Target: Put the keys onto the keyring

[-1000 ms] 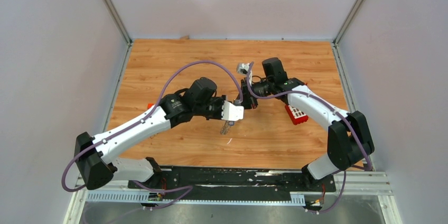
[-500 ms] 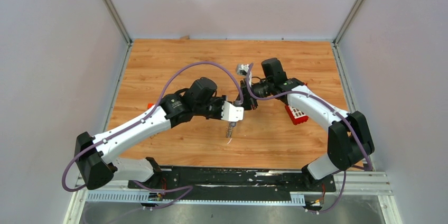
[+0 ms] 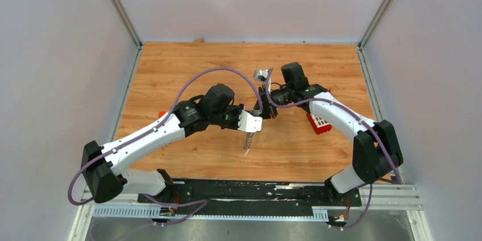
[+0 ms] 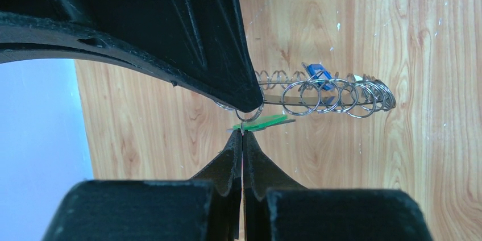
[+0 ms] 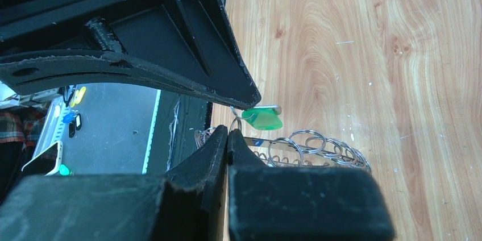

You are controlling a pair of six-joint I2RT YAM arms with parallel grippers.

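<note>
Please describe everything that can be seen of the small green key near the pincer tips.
The small green plastic-headed key has a flat, bright, slightly translucent head, seen almost edge-on in the left wrist view. A thin silver wire ring passes through one end. The shut left pincer and the shut right pincer both appear to pinch that ring. The key hangs in the air above the wooden table, close beside the large silver keyring. A grey metal blade is partly visible.
</note>
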